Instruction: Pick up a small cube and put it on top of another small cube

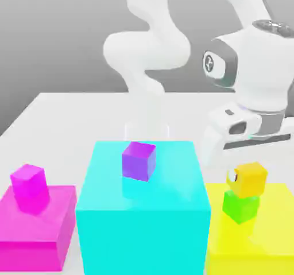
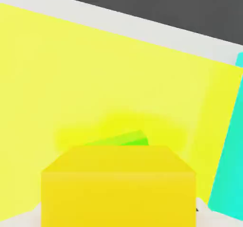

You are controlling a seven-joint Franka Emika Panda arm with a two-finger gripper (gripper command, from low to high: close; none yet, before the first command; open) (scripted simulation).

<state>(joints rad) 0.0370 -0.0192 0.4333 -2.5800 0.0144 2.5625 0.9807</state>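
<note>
The small orange-yellow cube sits on top of the small bright green cube, and the pair stands on a big yellow block at the exterior view's right. My gripper hangs close above and behind the stacked pair. In the hand view the orange-yellow cube is very near, with a sliver of the green cube showing past its top edge against the yellow block.
A big cyan block with a purple small cube on it stands in the middle. A flat magenta block carrying a magenta small cube lies at the exterior view's left. The cyan block borders the yellow one.
</note>
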